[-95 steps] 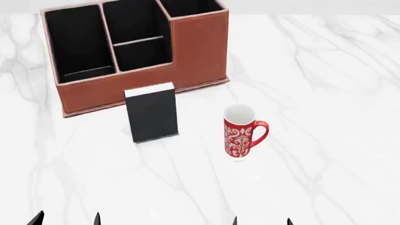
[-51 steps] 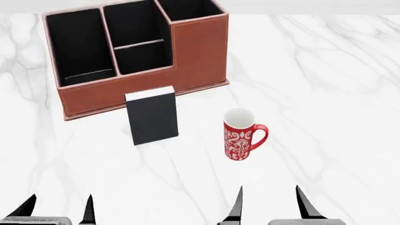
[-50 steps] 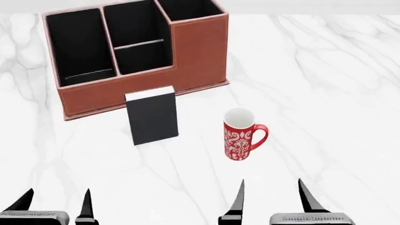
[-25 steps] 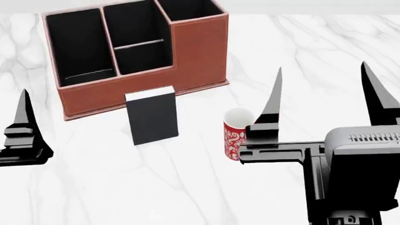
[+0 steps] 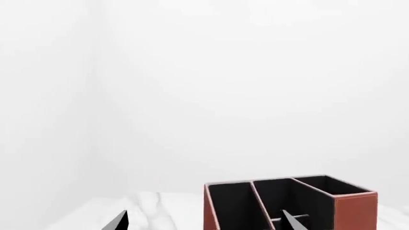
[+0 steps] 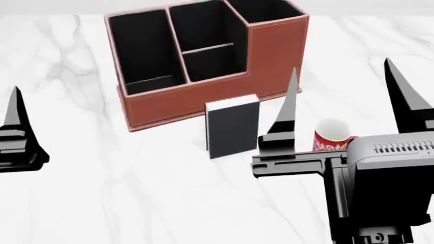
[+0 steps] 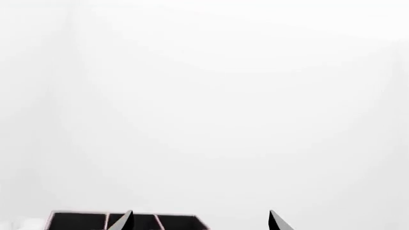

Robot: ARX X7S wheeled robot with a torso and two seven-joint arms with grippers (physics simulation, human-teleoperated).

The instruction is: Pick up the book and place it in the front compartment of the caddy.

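White marble counter [image 6: 135,193] with grey veins, plain white walls all around. The book [image 6: 233,125] is standing upright on the counter just in front of the caddy [image 6: 203,96], close to its low front wall but I can't tell if they're touching. Black cover faces me, white page edges on top. The caddy sits at a bit of an angle, black inside, with its taller cell at the right end. All the cells I can see into look dark and bare.

My right gripper [image 6: 342,96] is up in the air with jaws spread wide, holding nothing, fingers pointing away from me. From my head view one finger overlaps the book's right edge and the red-and-white mug [image 6: 331,138] peeks out behind that arm, to the right of the book.

My left gripper [image 5: 203,221] is off at the left; the wrist view shows its two tips well apart, nothing between them, with the caddy beyond.
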